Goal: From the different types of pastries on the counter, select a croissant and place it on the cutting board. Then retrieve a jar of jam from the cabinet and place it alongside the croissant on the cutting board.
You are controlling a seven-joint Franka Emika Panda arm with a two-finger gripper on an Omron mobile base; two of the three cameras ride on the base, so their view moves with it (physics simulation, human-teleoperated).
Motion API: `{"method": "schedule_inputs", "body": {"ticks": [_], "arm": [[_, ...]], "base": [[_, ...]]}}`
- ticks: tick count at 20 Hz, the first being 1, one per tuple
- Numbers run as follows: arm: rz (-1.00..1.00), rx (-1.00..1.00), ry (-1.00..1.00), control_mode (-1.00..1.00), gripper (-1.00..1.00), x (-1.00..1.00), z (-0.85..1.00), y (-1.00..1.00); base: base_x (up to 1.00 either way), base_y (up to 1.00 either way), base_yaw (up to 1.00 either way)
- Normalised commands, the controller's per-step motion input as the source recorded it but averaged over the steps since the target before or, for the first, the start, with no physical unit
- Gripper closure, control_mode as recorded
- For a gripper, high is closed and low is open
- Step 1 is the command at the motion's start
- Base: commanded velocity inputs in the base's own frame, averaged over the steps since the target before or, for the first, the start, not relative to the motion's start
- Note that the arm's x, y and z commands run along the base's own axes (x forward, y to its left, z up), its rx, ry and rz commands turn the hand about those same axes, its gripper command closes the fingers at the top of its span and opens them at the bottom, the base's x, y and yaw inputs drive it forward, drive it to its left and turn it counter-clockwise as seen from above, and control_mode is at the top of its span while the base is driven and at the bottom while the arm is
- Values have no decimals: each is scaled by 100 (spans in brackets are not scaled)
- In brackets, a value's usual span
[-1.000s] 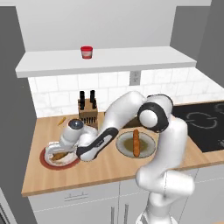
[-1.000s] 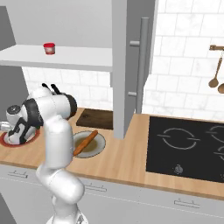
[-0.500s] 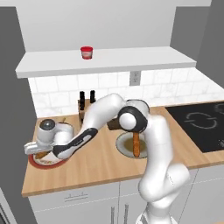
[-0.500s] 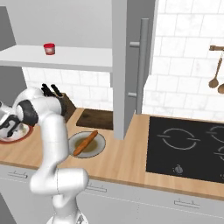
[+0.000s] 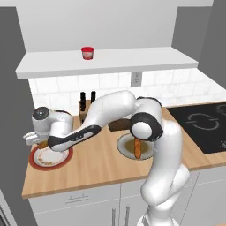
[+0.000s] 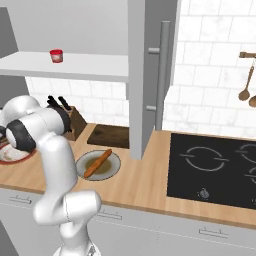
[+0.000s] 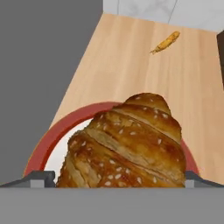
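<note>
The arm reaches far to its left, and the gripper (image 5: 39, 142) hangs over a red-rimmed plate (image 5: 37, 162) at the left end of the counter (image 5: 97, 165). From the hand camera, the croissant (image 7: 131, 144) sits right between the two fingers (image 7: 37, 178), one dark tip showing at each side of it, with the plate's red rim (image 7: 57, 133) and white centre beneath. The fingers look clenched on the croissant's sides, though the tips are mostly cut off by the bottom edge, so actual contact cannot be confirmed. In the left base view a bit of golden-brown shows at the gripper, just above the plate.

Near the middle of the counter a grey round plate (image 6: 115, 167) carries the long orange-brown bread stick (image 6: 97, 163), lying diagonally across it. Behind that plate, against the tiled wall, lies the dark brown cutting board (image 6: 111, 135), with a knife block (image 6: 74, 123) just to its left.

The small red jar of jam (image 5: 87, 53) stands upright on the white cabinet shelf (image 5: 132, 59) above the counter. A small orange scrap (image 7: 165, 43) lies on the bare wood beyond the red-rimmed plate.
</note>
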Motion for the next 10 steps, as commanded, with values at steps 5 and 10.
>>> {"method": "schedule_inputs", "body": {"ticks": [5,10], "arm": [[0,0,-4,-100,100,4,0,-91],[0,4,-6,-100,100,11,0,-100]], "base": [[0,0,0],[0,0,0]]}}
